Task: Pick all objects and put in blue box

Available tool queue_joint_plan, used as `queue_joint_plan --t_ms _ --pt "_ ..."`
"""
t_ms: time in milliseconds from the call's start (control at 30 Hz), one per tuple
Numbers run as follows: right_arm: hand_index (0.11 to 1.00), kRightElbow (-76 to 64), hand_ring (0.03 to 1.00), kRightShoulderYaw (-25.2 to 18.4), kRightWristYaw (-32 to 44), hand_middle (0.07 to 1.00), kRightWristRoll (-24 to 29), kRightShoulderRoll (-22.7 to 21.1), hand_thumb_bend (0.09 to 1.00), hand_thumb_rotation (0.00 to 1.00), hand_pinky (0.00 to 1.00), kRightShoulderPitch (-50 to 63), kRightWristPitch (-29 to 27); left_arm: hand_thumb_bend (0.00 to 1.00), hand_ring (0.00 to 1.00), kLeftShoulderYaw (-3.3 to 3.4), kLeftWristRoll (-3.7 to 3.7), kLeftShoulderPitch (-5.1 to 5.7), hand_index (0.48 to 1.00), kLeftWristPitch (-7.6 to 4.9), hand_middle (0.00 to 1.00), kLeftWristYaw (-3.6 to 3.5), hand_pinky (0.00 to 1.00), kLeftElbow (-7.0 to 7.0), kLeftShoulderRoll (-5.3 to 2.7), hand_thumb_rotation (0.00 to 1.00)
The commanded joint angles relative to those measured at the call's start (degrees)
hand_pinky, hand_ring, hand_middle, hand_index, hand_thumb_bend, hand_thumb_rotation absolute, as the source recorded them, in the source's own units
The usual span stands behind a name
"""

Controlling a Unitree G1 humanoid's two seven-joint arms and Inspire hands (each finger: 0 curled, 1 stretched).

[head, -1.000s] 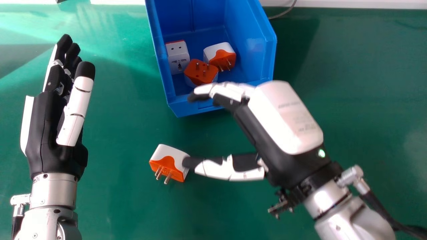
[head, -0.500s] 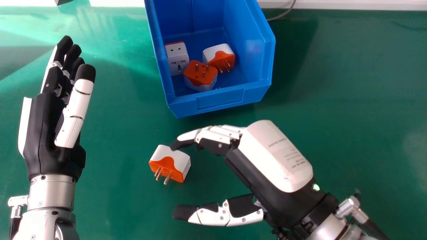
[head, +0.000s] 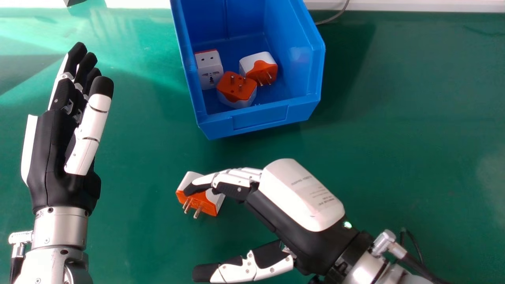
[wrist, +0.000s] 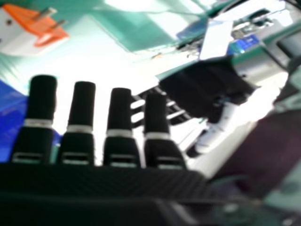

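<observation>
One loose plug adapter, white plastic with an orange face and metal pins [head: 208,202], lying on the green tabletop [head: 410,165], on the robot's side of the box and apart from it, pins pointing toward the robot. One robot right hand, black and white [head: 303,195], its fingers gently bent, their tips over the loose adapter in the head view, contact impossible to tell; thumb set wide of the fingers, nothing clamped between. The right hand view gives the same fingers side by side, gaps between them. One open-topped blue plastic box [head: 260,118], containing three adapters set close together: a white block adapter with socket holes and a red edge [head: 210,71], by the left wall; an orange-faced adapter with a white body [head: 236,87], pins upward, nearest the front wall; a white-topped adapter with an orange face [head: 258,67], at the right of the group, pins toward the robot. One robot left hand, black and white [head: 59,157], at the left of the head view, well apart from the loose adapter, fingers straight, thumb extended alongside, empty. One thin grey cable [head: 335,16], behind the box to its right
</observation>
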Motion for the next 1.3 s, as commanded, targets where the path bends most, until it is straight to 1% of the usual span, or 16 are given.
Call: queue_joint_plan --t_ms 0,33,167,233,300,400,500,533,600,667,833,900,967,1067,1200,1267 --pt "0.775 0.2 0.744 0.4 -0.4 0.789 0.8 1.1 0.536 0.56 0.6 -1.2 -0.9 0.62 0.96 0.28 -0.44 -0.38 0.934 -0.96 0.96 -0.07 0.94 -0.59 0.57 0.61" --pt "0.782 0.7 0.751 0.6 -0.6 0.798 0.7 1.4 0.538 0.56 0.61 -1.4 -1.1 0.62 0.96 0.28 -0.37 -0.43 0.935 -0.9 0.96 -0.05 0.94 -0.59 0.55 0.61" --pt "0.804 1.8 0.773 0.9 -1.6 0.823 -0.2 2.5 0.541 0.56 0.62 -1.8 -0.8 0.63 0.96 0.34 -0.54 -0.5 0.934 -0.91 0.96 -0.24 0.95 -0.49 0.51 0.61" --pt "0.837 2.2 0.807 1.0 -2.0 0.857 -0.8 3.1 0.553 0.57 0.65 -1.7 -0.3 0.62 0.97 0.34 -0.59 -0.5 0.933 -0.94 0.96 -0.36 0.96 -0.49 0.52 0.61" --pt "0.852 2.6 0.824 1.1 -2.3 0.873 -1.6 3.4 0.559 0.57 0.67 -1.6 0.0 0.62 0.97 0.4 -0.47 -0.55 0.935 -0.95 0.96 -0.43 0.97 -0.3 0.66 0.62" --pt "0.899 3.2 0.869 1.1 -4.0 0.918 -2.7 4.7 0.575 0.61 0.71 -0.9 1.1 0.62 0.98 0.36 -0.43 -0.49 0.941 -0.76 0.97 -0.36 0.98 -0.47 0.6 0.62" --pt "0.919 3.6 0.886 1.3 -6.8 0.936 -5.3 6.7 0.591 0.62 0.73 0.3 3.5 0.62 0.99 0.23 -0.13 -0.44 0.945 -0.59 0.97 0.0 0.99 -0.81 0.43 0.62" --pt "0.919 3.7 0.886 1.4 -7.6 0.936 -6.3 7.3 0.591 0.62 0.73 0.6 4.4 0.62 0.99 0.19 0.04 -0.44 0.945 -0.52 0.97 0.14 0.99 -0.88 0.42 0.62" --pt "0.925 4.1 0.887 1.7 -9.5 0.94 -8.2 8.3 0.586 0.62 0.73 0.8 5.8 0.61 0.99 0.18 0.12 -0.5 0.944 -0.43 0.97 0.2 1.0 -0.84 0.48 0.62" --pt "0.926 4.3 0.885 2.1 -10.6 0.939 -10.0 9.1 0.576 0.61 0.73 1.0 7.4 0.6 0.99 0.15 0.45 -0.52 0.943 -0.43 0.97 0.29 1.0 -0.72 0.63 0.62" --pt "0.911 4.4 0.869 2.6 -11.1 0.924 -11.7 10.7 0.54 0.59 0.72 1.0 11.2 0.61 0.99 0.22 -0.01 -0.64 0.944 -0.28 0.98 0.07 1.0 -0.57 0.68 0.62" --pt "0.905 4.7 0.862 2.7 -10.5 0.918 -12.0 11.1 0.53 0.58 0.71 0.7 12.7 0.62 0.99 0.23 0.19 -0.73 0.944 -0.46 0.98 0.02 1.0 -0.38 0.82 0.62" --pt "0.905 5.3 0.861 2.8 -10.4 0.917 -12.1 11.2 0.528 0.57 0.71 0.2 13.6 0.62 0.99 0.2 0.5 -0.8 0.944 -0.37 0.98 0.21 1.0 -0.42 0.87 0.62" --pt "0.894 6.4 0.848 3.2 -10.6 0.904 -12.0 11.3 0.524 0.55 0.7 -0.6 14.0 0.62 0.99 0.14 0.35 -0.85 0.945 -0.31 0.98 0.14 1.0 -0.56 0.88 0.62" --pt "0.877 7.5 0.83 3.9 -9.5 0.885 -12.1 11.0 0.519 0.52 0.69 -1.8 14.7 0.62 0.99 0.14 -0.37 -0.97 0.948 -0.03 0.98 -0.22 1.0 -0.67 0.94 0.63" --pt "0.871 8.3 0.823 4.2 -9.3 0.878 -11.8 11.0 0.512 0.51 0.69 -2.5 14.7 0.61 1.0 0.13 -0.34 -1.09 0.949 -0.08 0.98 -0.33 1.0 -0.63 1.05 0.63"
